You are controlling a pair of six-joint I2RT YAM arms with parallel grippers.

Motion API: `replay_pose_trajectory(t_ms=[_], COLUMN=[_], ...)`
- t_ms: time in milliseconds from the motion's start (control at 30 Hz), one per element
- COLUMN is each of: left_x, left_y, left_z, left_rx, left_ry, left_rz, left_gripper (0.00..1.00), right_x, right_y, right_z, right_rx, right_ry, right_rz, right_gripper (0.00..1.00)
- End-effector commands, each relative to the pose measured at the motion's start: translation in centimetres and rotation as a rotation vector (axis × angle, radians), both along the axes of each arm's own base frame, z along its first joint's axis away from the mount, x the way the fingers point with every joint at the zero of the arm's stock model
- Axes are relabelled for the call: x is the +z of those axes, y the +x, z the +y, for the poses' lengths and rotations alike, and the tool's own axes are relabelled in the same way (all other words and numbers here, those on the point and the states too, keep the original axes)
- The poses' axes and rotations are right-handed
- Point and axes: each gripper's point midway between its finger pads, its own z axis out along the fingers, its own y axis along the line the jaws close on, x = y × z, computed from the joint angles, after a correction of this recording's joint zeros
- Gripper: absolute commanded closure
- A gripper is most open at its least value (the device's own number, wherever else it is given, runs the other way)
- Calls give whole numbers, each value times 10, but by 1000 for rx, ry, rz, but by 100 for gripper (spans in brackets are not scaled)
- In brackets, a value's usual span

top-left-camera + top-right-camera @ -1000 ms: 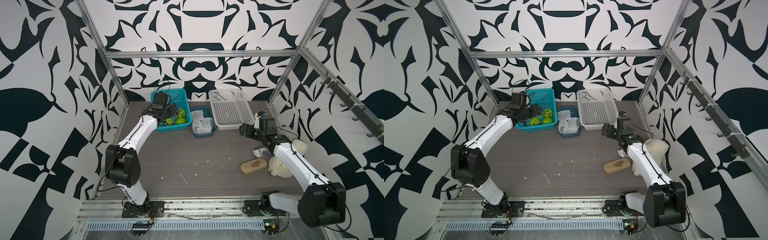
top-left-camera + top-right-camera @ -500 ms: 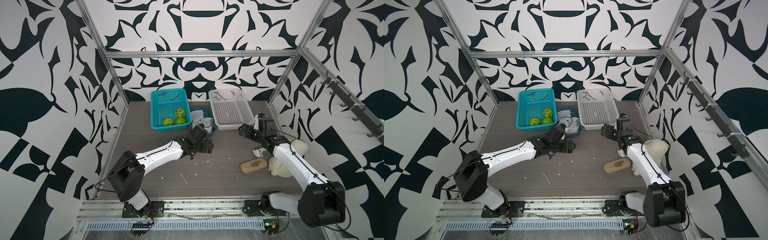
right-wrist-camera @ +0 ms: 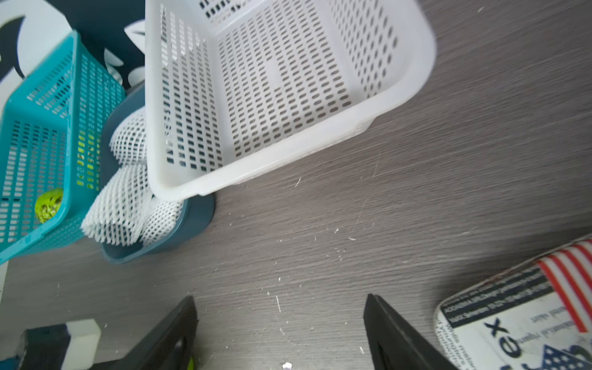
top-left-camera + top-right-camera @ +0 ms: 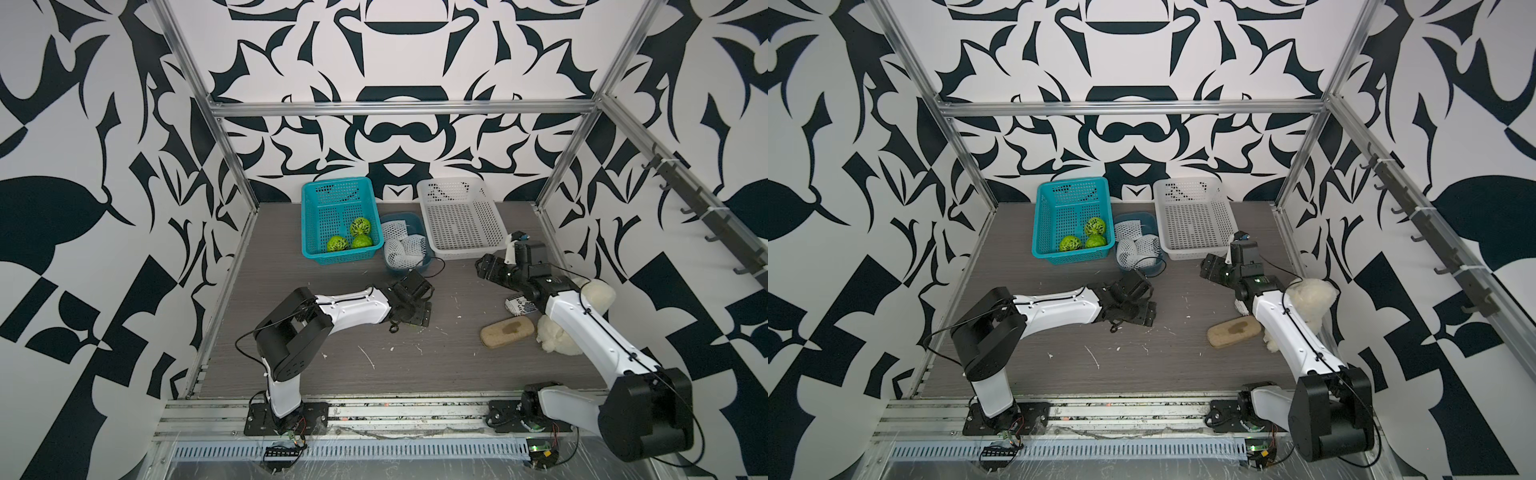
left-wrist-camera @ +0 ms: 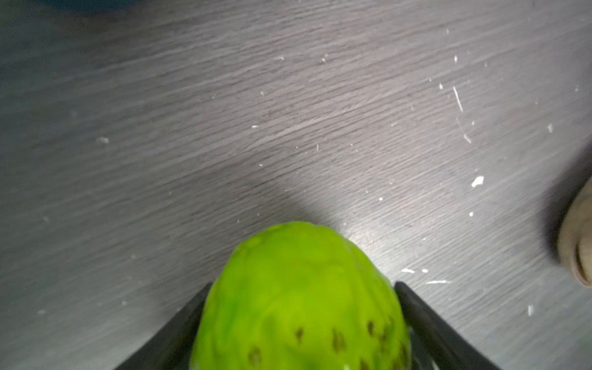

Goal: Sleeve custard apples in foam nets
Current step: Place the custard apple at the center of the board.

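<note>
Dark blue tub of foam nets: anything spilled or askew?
One white foam mesh net juts over the dark blue tub's rim beside the teal perforated basket, not fallen out. White flecks litter the grey tabletop.

Grey tabletop under right gripper, jaws apart; printed packet near it. Beyond, white perforated basket; foam nets heaped in dark blue tub between it and teal basket, custard apple inside.
</note>
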Motion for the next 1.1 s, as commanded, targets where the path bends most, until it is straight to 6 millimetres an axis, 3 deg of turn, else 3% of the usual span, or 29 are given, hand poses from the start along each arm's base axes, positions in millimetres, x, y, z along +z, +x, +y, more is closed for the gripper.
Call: replay_pose_trajectory(t_ms=[0,133,267,367,533,633,767,1067], left_x=[18,62,96,103,106,108,109,100], left_y=[0,4,25,45,82,97,109,111], left_z=[2,17,63,103,171,195,208,203], left_rx=[-3,22,122,227,396,463,500,500], left_ry=[-5,-66,-45,-59,-39,-57,-97,-136], left_rz=[-17,-115,-246,-281,-374,-403,-405,-361], left_gripper=[0,0,0,0,0,0,0,0], right_x=[19,25,29,30,24,17,3,-29], right_y=[9,14,22,29,40,50,67,93], right_z=[19,60,106,137,178,194,209,228], right_rx=[75,203,332,408,482,499,515,529], right_ry=[-46,-80,-35,-2,-5,-19,-63,-98], right_rz=[-42,-58,-68,-74,-95,-93,-83,-39], right_gripper=[17,20,29,35,36,37,40,42])
